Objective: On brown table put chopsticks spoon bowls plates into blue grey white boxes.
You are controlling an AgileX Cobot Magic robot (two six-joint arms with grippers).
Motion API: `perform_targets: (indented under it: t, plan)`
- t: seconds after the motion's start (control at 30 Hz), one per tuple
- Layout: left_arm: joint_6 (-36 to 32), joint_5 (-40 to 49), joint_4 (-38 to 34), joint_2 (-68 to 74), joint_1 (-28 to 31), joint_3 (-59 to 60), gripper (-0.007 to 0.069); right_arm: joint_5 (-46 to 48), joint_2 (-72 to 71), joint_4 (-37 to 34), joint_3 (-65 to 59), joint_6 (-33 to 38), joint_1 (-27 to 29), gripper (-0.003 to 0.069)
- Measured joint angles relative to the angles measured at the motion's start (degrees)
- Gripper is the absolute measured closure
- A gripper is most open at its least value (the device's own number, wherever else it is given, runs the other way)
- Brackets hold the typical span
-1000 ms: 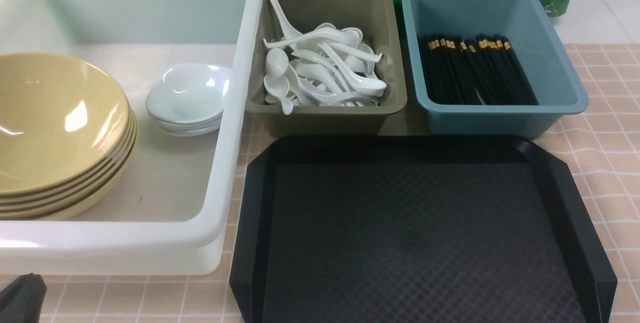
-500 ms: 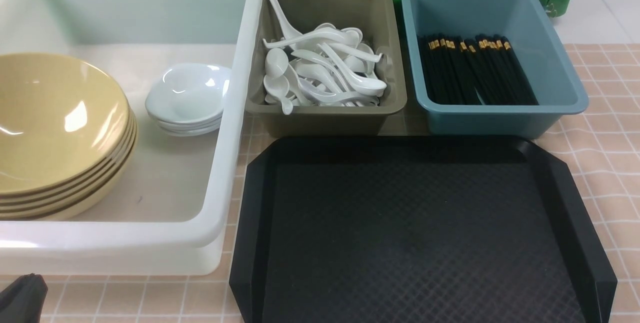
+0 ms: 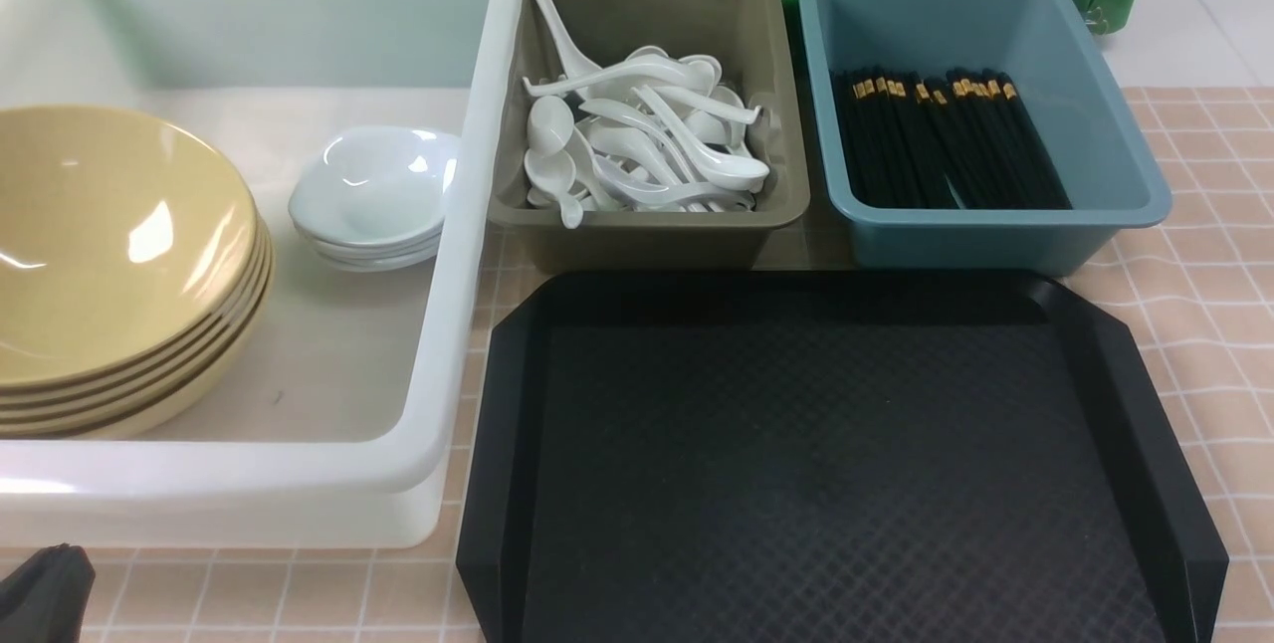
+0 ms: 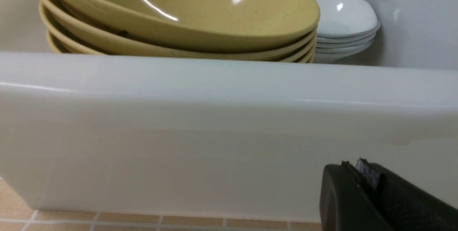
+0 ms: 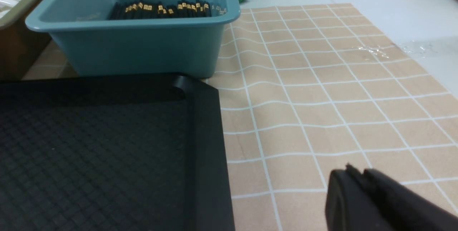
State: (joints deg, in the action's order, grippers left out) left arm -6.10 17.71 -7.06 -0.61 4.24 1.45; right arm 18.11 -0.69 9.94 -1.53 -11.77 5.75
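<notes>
both grippers [image 4: 361,173] [image 5: 357,177] look closed, low beside white box [image 3: 438,344] and tray [image 3: 1125,374] edges.

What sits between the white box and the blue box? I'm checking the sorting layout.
In the front view, the grey box holding white spoons lies between the white box and the blue box.

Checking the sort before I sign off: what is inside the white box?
Inside the white box: a stack of yellow bowls and, beside it, a stack of small white bowls. The box floor around both stacks is bare.
</notes>
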Motion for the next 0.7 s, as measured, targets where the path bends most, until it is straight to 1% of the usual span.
perform_targets:
  t: [0.7]
  plan:
    - [0.0, 0.0, 0.05, 0.0, 0.0, 0.0, 0.062, 0.0, 0.0, 0.0, 0.0, 0.0, 0.0, 0.0547]
